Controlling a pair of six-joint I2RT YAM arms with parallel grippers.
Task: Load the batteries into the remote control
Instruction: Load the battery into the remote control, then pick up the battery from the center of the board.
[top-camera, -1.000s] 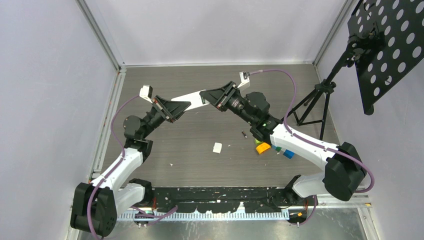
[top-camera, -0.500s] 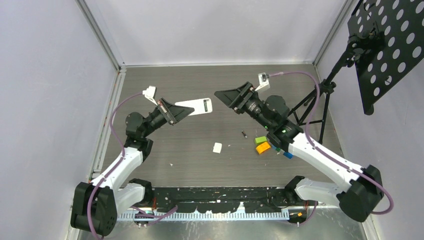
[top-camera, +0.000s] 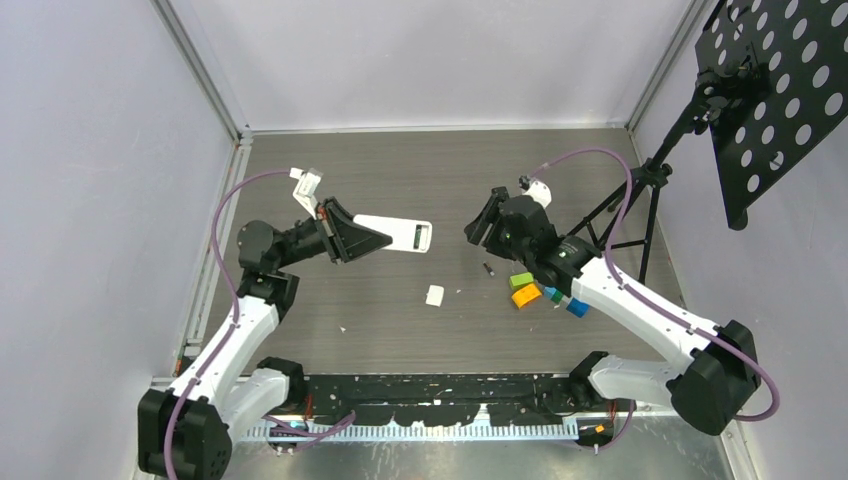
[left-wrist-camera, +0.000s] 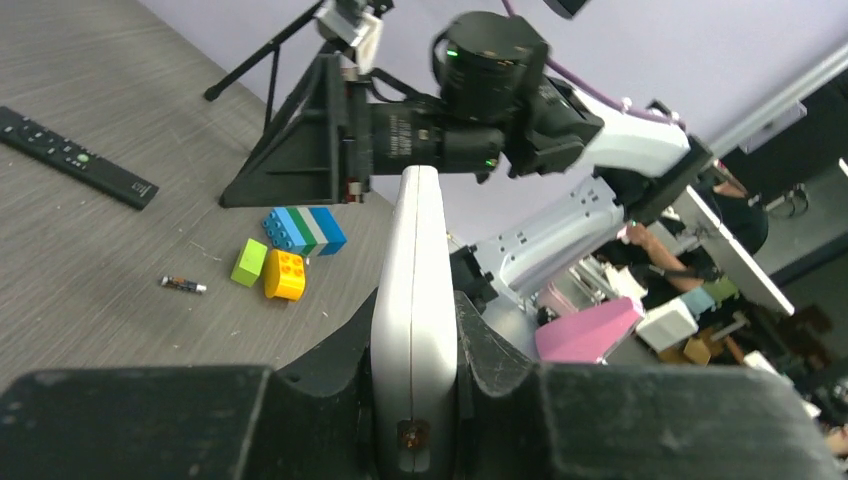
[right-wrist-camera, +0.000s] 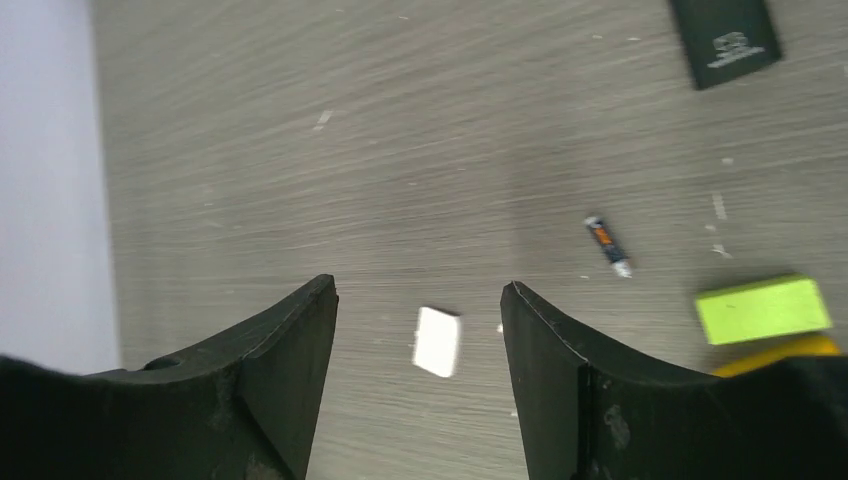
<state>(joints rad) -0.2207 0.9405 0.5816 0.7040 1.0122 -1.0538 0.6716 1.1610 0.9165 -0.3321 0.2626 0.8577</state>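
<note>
My left gripper (top-camera: 362, 238) is shut on one end of a white remote control (top-camera: 398, 234) and holds it above the table; the remote stands edge-on between the jaws in the left wrist view (left-wrist-camera: 414, 290). My right gripper (top-camera: 480, 228) is open and empty (right-wrist-camera: 418, 292), to the right of the remote's free end and apart from it. One small dark battery with an orange band (top-camera: 488, 268) lies on the table below the right gripper, also in the left wrist view (left-wrist-camera: 184, 285) and the right wrist view (right-wrist-camera: 608, 246). Another battery is in the white remote's open compartment.
A small white cover piece (top-camera: 435, 295) lies on the table, seen between the right fingers (right-wrist-camera: 438, 341). Green (top-camera: 521, 281), orange (top-camera: 527, 296) and blue (top-camera: 577, 307) blocks sit right of the battery. A black remote (left-wrist-camera: 75, 157) and a tripod (top-camera: 625, 205) stand at the right.
My right gripper has come off the white remote's end, drawn back to the right and dropped toward the table. My left gripper has swung the remote right and a little nearer.
</note>
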